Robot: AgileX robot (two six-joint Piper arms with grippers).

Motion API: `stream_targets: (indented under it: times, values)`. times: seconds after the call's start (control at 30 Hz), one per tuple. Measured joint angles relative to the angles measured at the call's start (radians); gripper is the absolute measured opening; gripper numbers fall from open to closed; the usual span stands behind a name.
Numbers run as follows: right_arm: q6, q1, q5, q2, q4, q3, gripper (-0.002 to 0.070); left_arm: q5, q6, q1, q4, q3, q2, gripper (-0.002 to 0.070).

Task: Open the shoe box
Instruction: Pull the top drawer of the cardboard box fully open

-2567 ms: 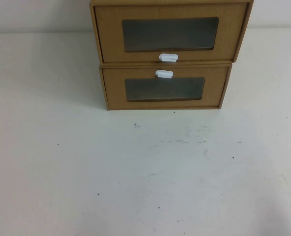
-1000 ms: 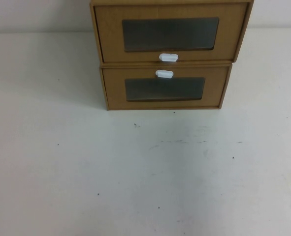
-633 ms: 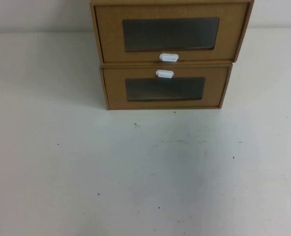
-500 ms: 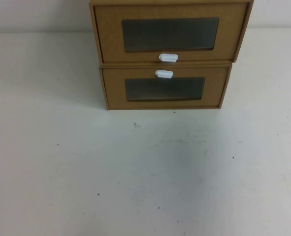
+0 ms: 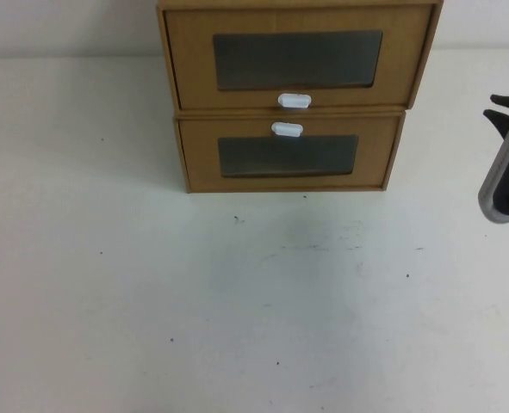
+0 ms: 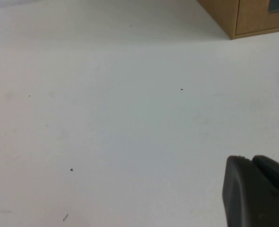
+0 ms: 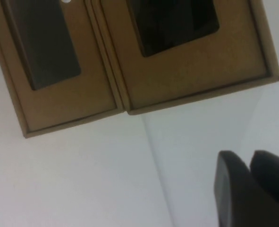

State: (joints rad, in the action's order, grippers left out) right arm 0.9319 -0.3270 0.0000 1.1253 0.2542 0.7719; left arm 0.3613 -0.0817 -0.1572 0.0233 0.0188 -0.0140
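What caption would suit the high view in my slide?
Upper box on lower box, both closed, on the table; right gripper at the right edge, left gripper at the near-left corner.

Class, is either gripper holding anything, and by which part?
Nothing is held: right gripper hovers right of the stacked shoe boxes, left gripper over the table near the robot.

R gripper (image 5: 493,107) black w/ grey curved bracket; L gripper (image 6: 252,161) black, rounded.
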Motion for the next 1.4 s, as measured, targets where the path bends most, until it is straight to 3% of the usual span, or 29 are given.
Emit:
stream_targets:
  times: [0.27,0.57,1.0,1.27,1.4]
  values:
    - [0.24,0.0,-0.056,0.0,0.004,-0.125,0.0077,0.0,0.0,0.0,0.0,0.0,0.0,-0.0004]
    - [0.383,0.0,-0.107,-0.002,-0.303,-0.156,0.012,0.0,0.0,0.0,0.0,0.0,0.0,-0.0004]
    - [0.447,0.0,-0.111,-0.002,-0.378,-0.156,0.0128,0.0,0.0,0.0,0.0,0.0,0.0,-0.0004]
    - [0.407,0.0,-0.123,-0.006,-0.464,-0.157,0.0128,0.0,0.0,0.0,0.0,0.0,0.0,-0.0004]
    - [0.034,0.0,-0.213,-0.008,-0.314,-0.156,0.0128,0.0,0.0,0.0,0.0,0.0,0.0,-0.0004]
